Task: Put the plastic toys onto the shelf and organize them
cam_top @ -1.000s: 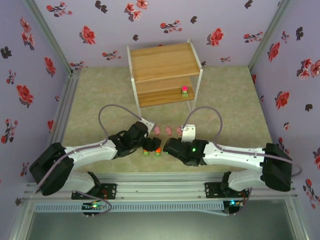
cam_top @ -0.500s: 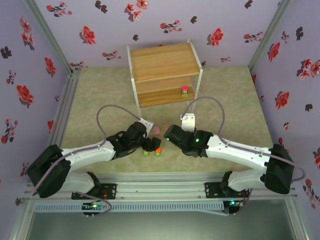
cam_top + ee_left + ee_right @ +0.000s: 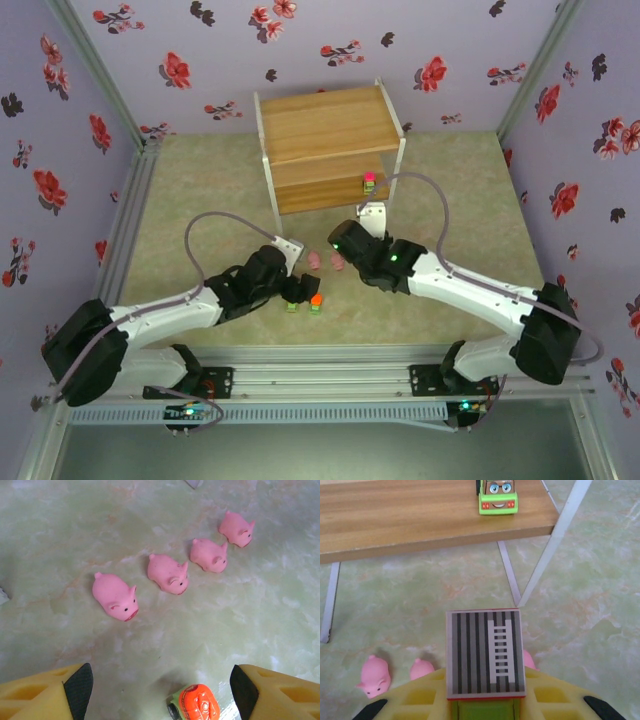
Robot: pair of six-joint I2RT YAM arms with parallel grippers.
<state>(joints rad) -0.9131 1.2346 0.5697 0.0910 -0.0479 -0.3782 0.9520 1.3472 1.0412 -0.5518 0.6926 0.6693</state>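
Note:
The wooden two-tier shelf [image 3: 325, 130] stands at the back, its lower board [image 3: 410, 522] carrying one green-based toy [image 3: 497, 497] with a magenta top [image 3: 369, 181]. My right gripper [image 3: 482, 700] is shut on a grey striped block [image 3: 484, 652] with a green base, in front of that board [image 3: 343, 240]. Several pink pigs [image 3: 116, 596] [image 3: 168, 573] [image 3: 209, 555] lie in a row on the table. My left gripper [image 3: 162, 690] hangs open low over an orange-topped toy [image 3: 195, 703], which sits nearer its right finger [image 3: 300, 292].
A white shelf leg [image 3: 550, 545] slants down to the right of the held block. A second small block [image 3: 292, 305] sits beside the orange one [image 3: 316, 300]. Flowered walls enclose the green mat on three sides.
My right gripper has travelled from near the front blocks up toward the shelf, carrying the grey block. The left gripper has stayed open over the orange toy.

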